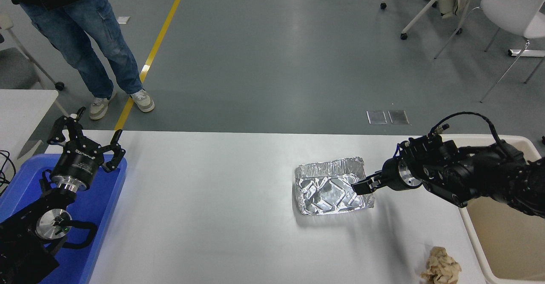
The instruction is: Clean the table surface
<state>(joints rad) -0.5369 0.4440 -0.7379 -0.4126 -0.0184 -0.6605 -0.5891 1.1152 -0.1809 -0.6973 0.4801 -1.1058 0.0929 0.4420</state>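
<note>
Under right hand [359, 187]: table surface [221, 199]

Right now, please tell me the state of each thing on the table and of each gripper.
foil tray: upright, empty, crumpled.
paper ball: crumpled, lying near the table's right edge.
right gripper: at the tray's right rim, grip unclear.
left gripper: open, parked above the blue bin.
table surface: not yet cleared.

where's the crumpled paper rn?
Head view: the crumpled brown paper lies on the white table at its near right corner, beside the beige bin, nearer the camera than the foil tray.
</note>
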